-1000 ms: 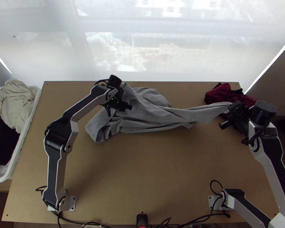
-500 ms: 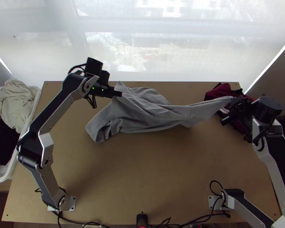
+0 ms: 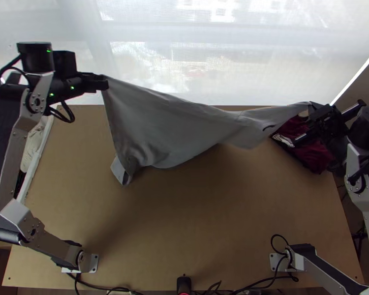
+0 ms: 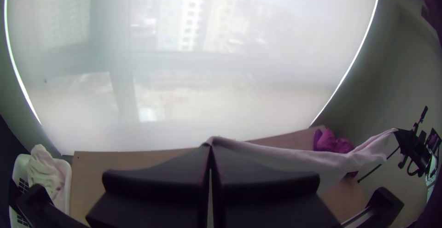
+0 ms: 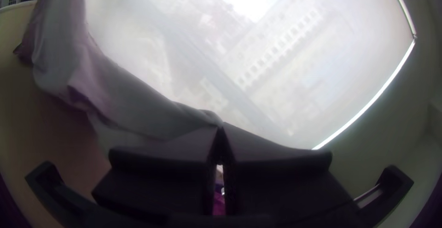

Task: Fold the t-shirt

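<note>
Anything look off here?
Red cloth bunched at the table's right edge is odd: not part of the job, and it might snag. Grey shirt, strung from left gripper to right gripper, looks fine.

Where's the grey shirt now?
Top view: grey shirt strung between left gripper and right gripper, over far side of the table, right end by red cloth.

No legible txt, labels, brands, nos. or signs, top view or L/R wrist views.
</note>
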`<state>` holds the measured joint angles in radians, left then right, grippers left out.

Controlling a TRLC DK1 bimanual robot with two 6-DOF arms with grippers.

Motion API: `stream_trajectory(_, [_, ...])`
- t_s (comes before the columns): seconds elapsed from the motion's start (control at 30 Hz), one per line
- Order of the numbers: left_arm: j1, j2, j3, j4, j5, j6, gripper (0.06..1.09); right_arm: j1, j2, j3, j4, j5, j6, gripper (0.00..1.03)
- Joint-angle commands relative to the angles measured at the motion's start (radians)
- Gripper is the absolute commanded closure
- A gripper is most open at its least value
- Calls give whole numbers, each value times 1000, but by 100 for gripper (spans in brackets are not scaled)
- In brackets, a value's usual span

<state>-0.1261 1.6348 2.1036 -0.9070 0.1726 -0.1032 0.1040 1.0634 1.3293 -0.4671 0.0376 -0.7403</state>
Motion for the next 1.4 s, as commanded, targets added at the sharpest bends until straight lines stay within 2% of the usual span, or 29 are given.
stream_trajectory(0.0, [65, -107, 133, 51, -1, -24, 105, 45, 18, 196, -61, 2, 1, 100])
stream_trajectory(0.27, [57, -286, 171, 134, -16, -9, 105, 103, -6, 357, -120, 2, -5, 100])
stream_trajectory(0.6, [83, -504, 156, 154, -131, 74, 105, 163, -109, 470, -146, 2, -19, 100])
stream_trajectory(1.0, [212, -710, 144, 183, -130, 99, 105, 168, -303, 573, -1, -7, -8, 100])
stream_trajectory(1.1, [232, -734, 141, 180, -116, 100, 105, 168, -324, 579, -28, -8, -2, 100])
stream_trajectory(1.17, [255, -739, 125, 168, -76, 97, 105, 166, -338, 548, -59, -8, 21, 100])
stream_trajectory(1.37, [333, -730, -59, 152, 42, 23, 105, 188, -396, 266, -68, -8, 85, 100])
